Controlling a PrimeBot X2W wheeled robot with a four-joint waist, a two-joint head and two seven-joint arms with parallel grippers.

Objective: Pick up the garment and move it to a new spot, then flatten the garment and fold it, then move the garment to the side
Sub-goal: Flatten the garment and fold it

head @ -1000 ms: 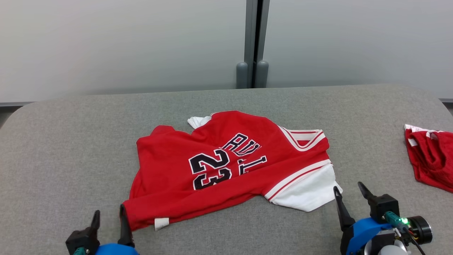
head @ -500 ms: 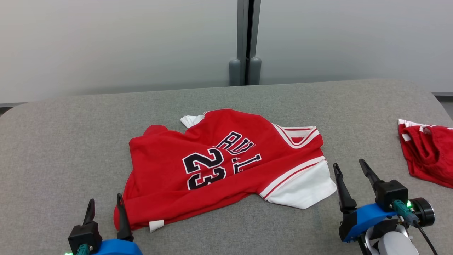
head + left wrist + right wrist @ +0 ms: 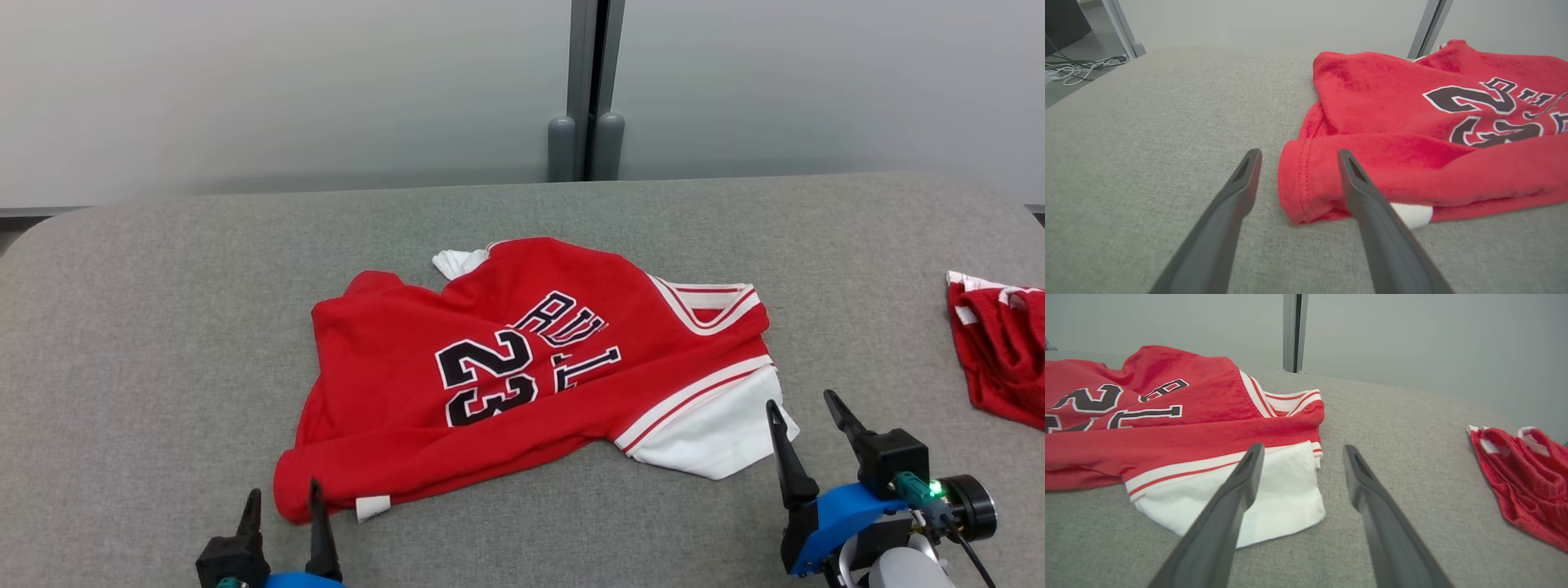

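Note:
A red jersey with a black "23" and a white sleeve lies crumpled in the middle of the grey table. My left gripper stands open at the jersey's near-left corner, its fingers straddling the folded red hem without touching it. My right gripper is open at the white sleeve, with the sleeve's corner showing between its fingers. Nothing is held.
A second red and white garment lies bunched at the table's right edge, also seen as a red heap in the right wrist view. Beyond the table stand a pale wall and a grey post. Cables lie on the floor.
The head camera has shifted, so the whole scene moved in the picture. The left gripper sits lower in the picture, and the right gripper stands slightly lower than half a second ago. The jersey lies as before.

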